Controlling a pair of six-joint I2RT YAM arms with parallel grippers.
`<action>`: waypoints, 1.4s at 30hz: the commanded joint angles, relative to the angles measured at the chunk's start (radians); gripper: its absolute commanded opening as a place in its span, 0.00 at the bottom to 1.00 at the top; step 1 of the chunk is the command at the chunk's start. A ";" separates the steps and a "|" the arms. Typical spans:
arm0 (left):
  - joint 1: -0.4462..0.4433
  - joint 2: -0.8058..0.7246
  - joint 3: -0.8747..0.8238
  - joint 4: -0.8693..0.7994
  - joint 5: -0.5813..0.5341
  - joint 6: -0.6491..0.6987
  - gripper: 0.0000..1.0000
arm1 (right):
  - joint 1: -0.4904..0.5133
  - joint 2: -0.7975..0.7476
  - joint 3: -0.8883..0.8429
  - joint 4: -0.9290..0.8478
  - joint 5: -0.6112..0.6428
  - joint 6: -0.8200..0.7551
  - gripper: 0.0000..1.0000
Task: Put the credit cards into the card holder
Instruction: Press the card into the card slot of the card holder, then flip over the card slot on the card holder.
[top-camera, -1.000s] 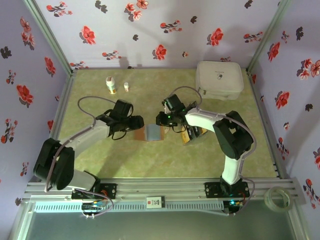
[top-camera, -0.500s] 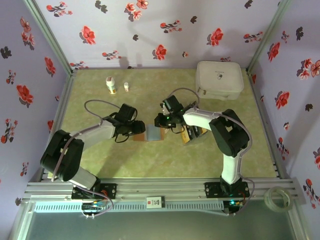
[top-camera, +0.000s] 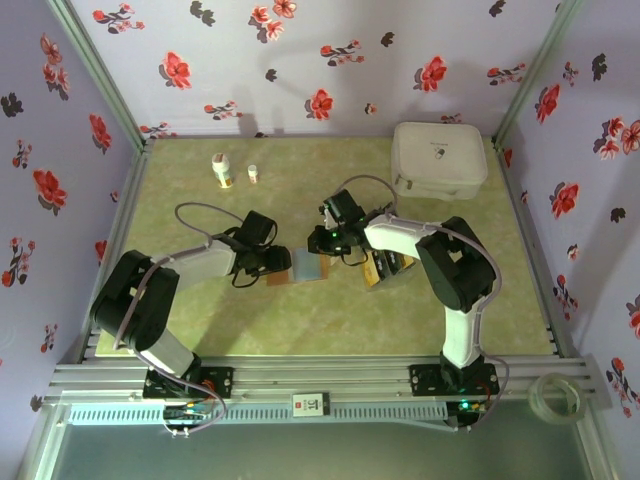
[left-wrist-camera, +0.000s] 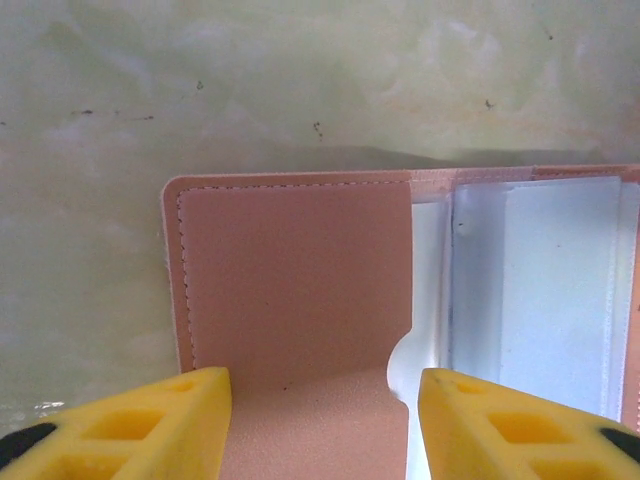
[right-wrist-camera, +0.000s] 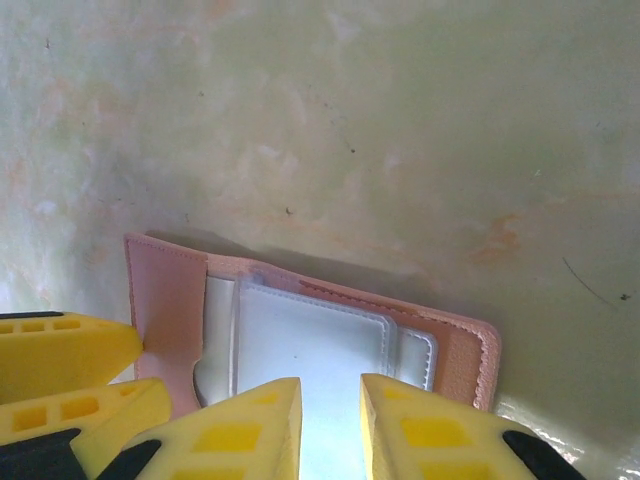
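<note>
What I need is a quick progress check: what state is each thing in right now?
card holder: open flat on the table, pale inside up, no card seen inside.
credit cards: piled on the table, outside the holder.
left gripper: open, jaws apart over the brown flap.
right gripper: jaws near together over the pale inside; grip unclear.
white case: closed.
white bottle: upright.

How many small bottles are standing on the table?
2. The taller bottle stands at the back left; the tiny bottle is just right of it. Others could be hidden.
</note>
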 joint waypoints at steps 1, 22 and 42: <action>-0.008 -0.009 0.007 -0.009 -0.019 0.015 0.54 | 0.007 0.006 0.030 -0.035 -0.002 -0.022 0.22; -0.046 -0.068 0.003 0.043 0.005 -0.085 0.53 | 0.009 0.007 0.075 -0.085 0.025 -0.061 0.26; -0.046 -0.026 -0.102 0.146 -0.021 -0.021 0.53 | 0.029 0.062 0.108 -0.102 0.018 -0.070 0.24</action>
